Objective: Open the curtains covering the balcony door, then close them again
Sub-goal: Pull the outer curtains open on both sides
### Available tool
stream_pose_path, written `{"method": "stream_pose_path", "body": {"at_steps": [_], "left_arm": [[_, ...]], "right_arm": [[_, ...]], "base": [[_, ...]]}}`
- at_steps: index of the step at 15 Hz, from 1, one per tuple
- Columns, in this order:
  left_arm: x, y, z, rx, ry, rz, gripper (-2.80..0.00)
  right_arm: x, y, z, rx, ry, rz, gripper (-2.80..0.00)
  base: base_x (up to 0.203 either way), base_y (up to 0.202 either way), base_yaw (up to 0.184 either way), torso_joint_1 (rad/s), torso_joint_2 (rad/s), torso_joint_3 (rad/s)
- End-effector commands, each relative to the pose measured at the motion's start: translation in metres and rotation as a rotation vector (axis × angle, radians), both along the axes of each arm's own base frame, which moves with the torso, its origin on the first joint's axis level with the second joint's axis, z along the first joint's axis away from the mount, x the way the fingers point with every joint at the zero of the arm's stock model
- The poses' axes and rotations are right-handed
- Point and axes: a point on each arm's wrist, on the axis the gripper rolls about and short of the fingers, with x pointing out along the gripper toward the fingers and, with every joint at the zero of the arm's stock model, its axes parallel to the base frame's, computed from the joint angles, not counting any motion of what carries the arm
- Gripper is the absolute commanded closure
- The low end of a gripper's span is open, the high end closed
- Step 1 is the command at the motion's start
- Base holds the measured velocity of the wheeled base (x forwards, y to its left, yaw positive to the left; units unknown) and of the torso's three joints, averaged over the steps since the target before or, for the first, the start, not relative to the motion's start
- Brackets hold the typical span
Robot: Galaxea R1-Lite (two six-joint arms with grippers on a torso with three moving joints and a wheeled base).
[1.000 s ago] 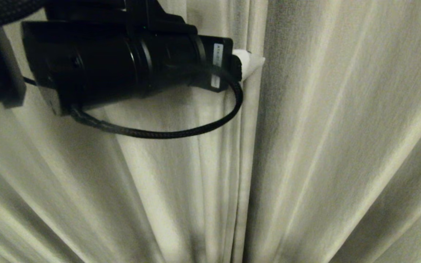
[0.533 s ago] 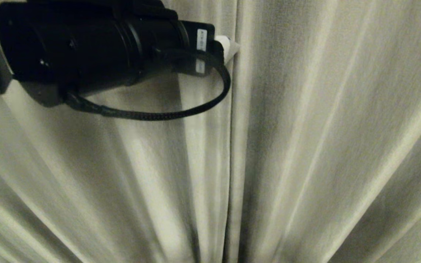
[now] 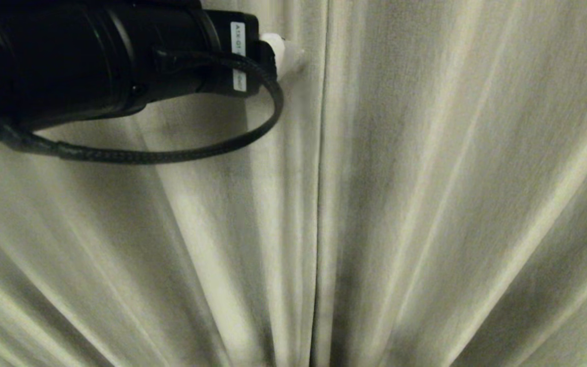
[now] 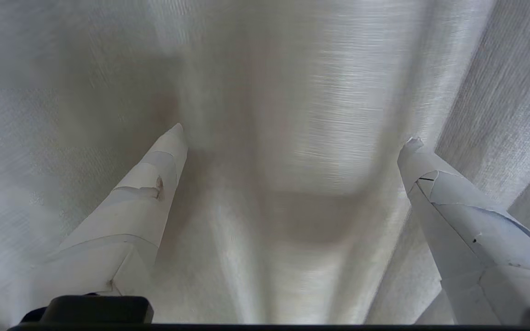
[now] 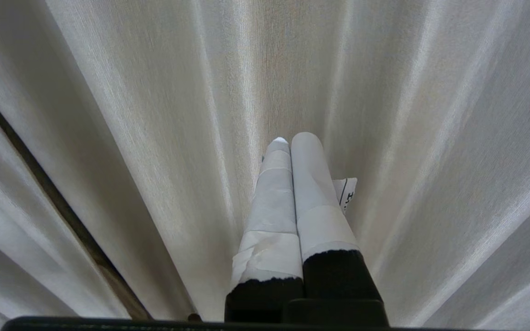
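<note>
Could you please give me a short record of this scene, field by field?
Curtains: two cream woven pleated fabric curtains, drawn shut, edges meeting at centre.
Seam: dark vertical line between the panels.
Balcony door: hidden behind the fabric.
Left pincer: open, white-wrapped fingers spread against the left panel's folds, beside the seam.
Right pincer: shut, holding nothing, pointing at the fabric; absent from the head view.
Black braided cable: loops under the left wrist.

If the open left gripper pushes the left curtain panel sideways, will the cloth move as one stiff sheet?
Probably not. The left curtain panel hangs in soft pleats, so it likely bunches. Its woven face may grip the left gripper and its taped fingers fairly well.
</note>
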Motion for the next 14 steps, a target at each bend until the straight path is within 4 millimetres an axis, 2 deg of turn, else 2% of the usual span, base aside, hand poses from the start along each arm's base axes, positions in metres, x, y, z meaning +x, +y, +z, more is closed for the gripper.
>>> {"method": "stream_pose_path", "body": {"at_steps": [1,10,14], "left_arm": [[0.004,-0.002,0.000,-0.002,-0.002,0.007,-2.80],[0.066,-0.033,0.003,-0.025,-0.022,0.020,-2.80],[0.078,-0.038,0.003,-0.030,-0.027,0.018,-2.80]], "right_arm": [[0.000,0.000,0.000,0.000,0.000,0.000,0.00],[0.000,0.000,0.000,0.000,0.000,0.000,0.00],[0.000,0.000,0.000,0.000,-0.001,0.000,0.00]], "base": [[0.000,0.000,0.000,0.000,0.00,0.000],[0.000,0.000,0.000,0.000,0.00,0.000],[0.000,0.000,0.000,0.000,0.00,0.000]]}}
